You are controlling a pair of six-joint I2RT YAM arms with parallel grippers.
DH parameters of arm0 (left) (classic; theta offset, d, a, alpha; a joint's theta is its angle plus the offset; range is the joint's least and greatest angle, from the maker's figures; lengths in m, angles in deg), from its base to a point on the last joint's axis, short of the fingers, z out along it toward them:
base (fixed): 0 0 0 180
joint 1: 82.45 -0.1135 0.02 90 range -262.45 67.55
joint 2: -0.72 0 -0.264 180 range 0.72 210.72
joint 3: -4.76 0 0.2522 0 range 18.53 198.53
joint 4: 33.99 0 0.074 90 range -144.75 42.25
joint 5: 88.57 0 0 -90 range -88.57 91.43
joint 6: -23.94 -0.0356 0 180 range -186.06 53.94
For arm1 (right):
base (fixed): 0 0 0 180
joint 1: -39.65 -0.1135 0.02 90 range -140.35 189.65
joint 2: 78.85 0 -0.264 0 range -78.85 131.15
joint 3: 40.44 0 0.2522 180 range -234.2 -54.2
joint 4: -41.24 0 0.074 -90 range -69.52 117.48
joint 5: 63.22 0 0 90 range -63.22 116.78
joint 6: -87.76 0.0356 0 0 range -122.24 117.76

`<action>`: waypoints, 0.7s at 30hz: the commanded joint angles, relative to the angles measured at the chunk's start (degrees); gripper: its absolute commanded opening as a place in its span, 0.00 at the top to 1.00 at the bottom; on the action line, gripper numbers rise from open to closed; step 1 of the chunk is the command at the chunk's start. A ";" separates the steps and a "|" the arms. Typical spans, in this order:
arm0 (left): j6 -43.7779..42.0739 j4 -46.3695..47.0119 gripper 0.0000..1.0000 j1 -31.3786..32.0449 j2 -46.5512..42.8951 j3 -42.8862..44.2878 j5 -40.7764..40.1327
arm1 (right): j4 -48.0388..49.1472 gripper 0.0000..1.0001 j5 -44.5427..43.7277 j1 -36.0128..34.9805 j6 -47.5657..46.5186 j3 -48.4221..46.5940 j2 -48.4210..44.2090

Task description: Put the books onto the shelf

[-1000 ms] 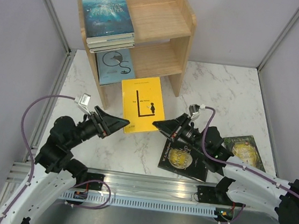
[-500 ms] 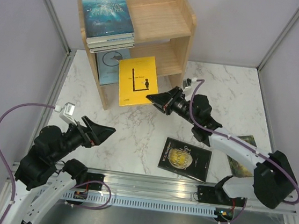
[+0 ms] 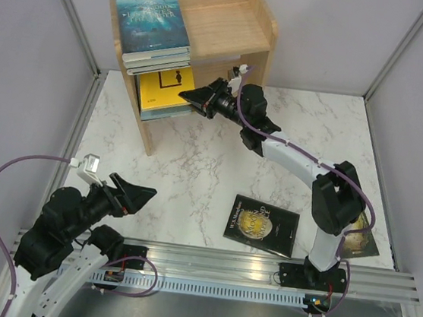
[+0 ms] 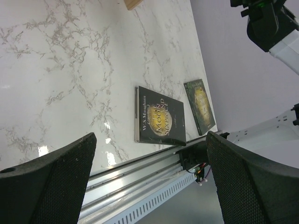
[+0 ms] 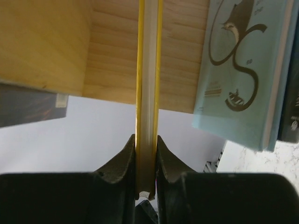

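My right gripper (image 3: 196, 96) is shut on the yellow book (image 3: 165, 83). It holds the book inside the lower tier of the wooden shelf (image 3: 234, 23), above the pale blue book (image 3: 161, 108). In the right wrist view the yellow book (image 5: 148, 70) runs edge-on between the fingers of the right gripper (image 5: 145, 144), with the pale blue book (image 5: 243, 70) to its right. A stack of books (image 3: 152, 25) lies on the top tier. A black book (image 3: 263, 225) and a green-gold book (image 3: 360, 242) lie on the table. My left gripper (image 3: 143, 194) is open and holds nothing.
The left gripper (image 4: 149, 154) looks down on the black book (image 4: 161, 122) and green-gold book (image 4: 200, 105) near the metal rail (image 3: 215, 262) at the table's front edge. Grey walls enclose the marble table (image 3: 195, 172). The right arm (image 3: 302, 165) spans the table diagonally.
The right arm raised the yellow book a little and carried it back-left into the shelf's lower tier. The left arm drew back toward the near left corner, still open.
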 commanded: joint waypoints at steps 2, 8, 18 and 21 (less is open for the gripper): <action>-2.20 -0.80 0.00 0.06 -0.86 -0.10 -0.48 | 5.21 1.00 1.41 -0.21 1.48 -7.34 4.80; -2.28 -0.71 0.00 0.15 -1.04 -0.72 -0.75 | 1.87 1.00 1.23 -1.52 0.35 -13.58 8.76; -1.49 -0.54 0.00 0.24 -1.65 -1.60 -0.40 | -1.12 0.21 0.27 -3.55 -1.94 -12.37 8.41; -1.49 -0.71 0.00 0.33 -2.09 -1.25 -0.57 | -6.18 0.12 -0.79 -3.11 -4.74 -11.65 6.31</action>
